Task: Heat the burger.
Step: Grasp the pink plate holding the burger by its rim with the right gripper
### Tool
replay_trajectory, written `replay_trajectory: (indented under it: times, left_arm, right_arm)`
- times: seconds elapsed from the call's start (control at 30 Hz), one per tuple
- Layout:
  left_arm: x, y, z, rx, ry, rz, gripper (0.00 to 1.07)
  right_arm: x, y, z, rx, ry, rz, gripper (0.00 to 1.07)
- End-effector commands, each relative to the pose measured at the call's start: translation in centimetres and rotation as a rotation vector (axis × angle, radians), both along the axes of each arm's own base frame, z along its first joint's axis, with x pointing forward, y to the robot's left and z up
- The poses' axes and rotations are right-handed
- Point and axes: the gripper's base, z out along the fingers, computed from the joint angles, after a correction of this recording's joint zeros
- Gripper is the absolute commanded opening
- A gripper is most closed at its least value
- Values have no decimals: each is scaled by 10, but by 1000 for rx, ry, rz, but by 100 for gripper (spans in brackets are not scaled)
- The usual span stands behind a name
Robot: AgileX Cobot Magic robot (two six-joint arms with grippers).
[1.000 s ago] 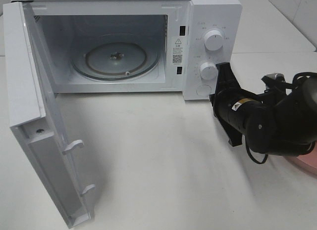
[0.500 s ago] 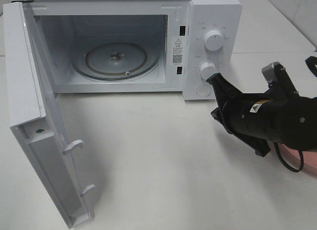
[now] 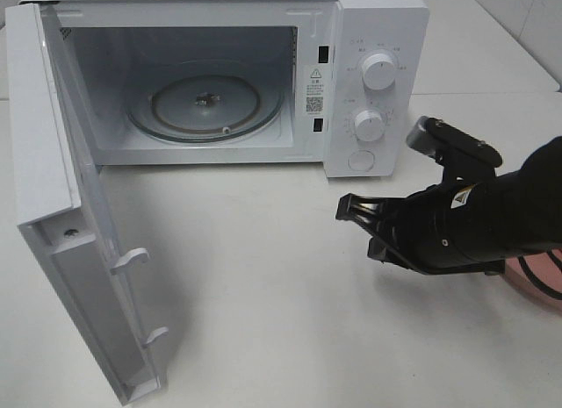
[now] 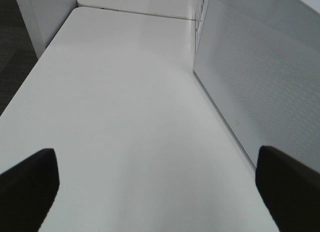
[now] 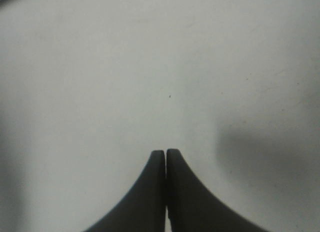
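Burger out of sight; right gripper closed empty, left gripper wide

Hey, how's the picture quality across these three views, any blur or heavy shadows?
Exterior high: sharp, evenly lit, soft shadow beside the microwave door. Right wrist: hazy, grey shadow on the table beside the right gripper. Left wrist: fingers of the left gripper sharp.

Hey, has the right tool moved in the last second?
Yes. The right tool has swung away from the lower knob on the microwave, down and left in the high view, over the table.
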Motion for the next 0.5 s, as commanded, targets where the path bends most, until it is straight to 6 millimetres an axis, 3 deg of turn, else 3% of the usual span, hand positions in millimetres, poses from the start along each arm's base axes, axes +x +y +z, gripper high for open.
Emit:
replay_trajectory:
  times: [0.03,0.23,0.5]
  left_arm:
    - [-2,0,0,-2,-23,-2,100]
    - [-2,0,0,-2,-23,-2,100]
    - [-2,0,0,-2,-23,-2,100]
  right_arm:
    - [-1,6,8,-72,54,191,0]
    - [4,9,24,-228,132,442,0]
    - [9,-1,44,-385,251,555,5]
